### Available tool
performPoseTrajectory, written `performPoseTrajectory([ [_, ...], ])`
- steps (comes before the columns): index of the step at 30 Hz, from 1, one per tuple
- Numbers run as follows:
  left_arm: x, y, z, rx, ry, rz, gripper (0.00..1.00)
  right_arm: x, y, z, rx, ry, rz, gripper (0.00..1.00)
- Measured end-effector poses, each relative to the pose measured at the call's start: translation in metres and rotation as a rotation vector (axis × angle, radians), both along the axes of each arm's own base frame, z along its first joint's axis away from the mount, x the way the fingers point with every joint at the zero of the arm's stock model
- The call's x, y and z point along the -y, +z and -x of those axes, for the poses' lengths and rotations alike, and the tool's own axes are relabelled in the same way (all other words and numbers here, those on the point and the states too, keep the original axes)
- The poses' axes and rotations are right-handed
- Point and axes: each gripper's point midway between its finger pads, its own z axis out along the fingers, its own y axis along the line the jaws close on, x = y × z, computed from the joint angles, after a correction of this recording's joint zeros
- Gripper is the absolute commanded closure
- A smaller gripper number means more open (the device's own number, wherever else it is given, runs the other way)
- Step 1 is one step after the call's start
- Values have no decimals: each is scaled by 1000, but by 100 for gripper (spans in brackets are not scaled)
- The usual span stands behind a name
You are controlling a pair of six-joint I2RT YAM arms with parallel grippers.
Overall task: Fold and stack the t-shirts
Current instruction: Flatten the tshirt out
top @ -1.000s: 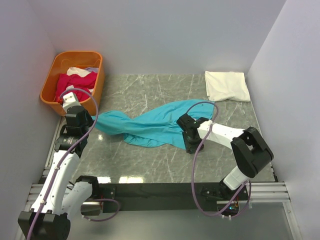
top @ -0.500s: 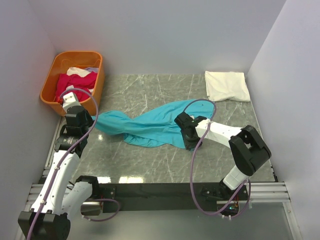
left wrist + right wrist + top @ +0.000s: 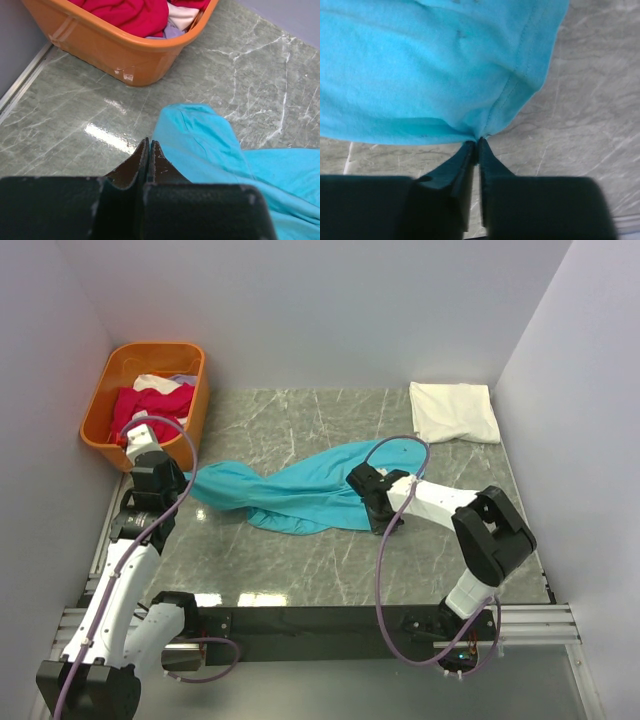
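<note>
orange basket (image 3: 198,400), magenta t-shirts (image 3: 150,405) heaped inside

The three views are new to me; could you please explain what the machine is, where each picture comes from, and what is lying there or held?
Two robot arms with two-finger grippers stand at a marbled table. One camera looks down from above; the others sit on each wrist. A teal t-shirt lies crumpled mid-table, a folded white t-shirt at the far right, pink shirts in an orange basket. The right gripper pinches the teal hem; the left gripper is shut at its other end.
</note>
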Motion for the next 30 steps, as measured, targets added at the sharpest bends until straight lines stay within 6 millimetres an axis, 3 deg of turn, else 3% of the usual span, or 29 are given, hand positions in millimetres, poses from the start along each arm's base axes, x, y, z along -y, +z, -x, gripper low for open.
performPoseTrajectory([
  [1,0,-1,0,-3,0,-1,99,1,1,0,0,-2,10,100],
  [5,0,-5,-5,-35,-1,-5,99,10,19,-16,48,-11,71,100],
  [8,2,6,-16,-57,-3,-4,99,20,52,-49,143,-50,104,100],
  [10,3,29,-29,-40,-4,4,99,28,81,-73,224,-81,113,100],
  [13,4,86,-52,41,-9,24,99,55,144,-116,392,-168,124,100],
  [16,6,168,-71,182,-18,45,99,77,224,-149,588,-225,128,100],
  [18,8,233,-73,317,-28,59,99,87,278,-160,722,-246,126,100],
  [21,9,311,-52,488,-46,71,99,100,354,-153,914,-255,120,100],
  [24,9,370,-11,649,-64,77,99,117,414,-123,1088,-257,102,100],
  [27,8,402,46,771,-82,75,99,137,457,-78,1250,-263,60,100],
  [30,6,418,101,870,-93,65,99,152,484,-32,1384,-238,-3,100],
])
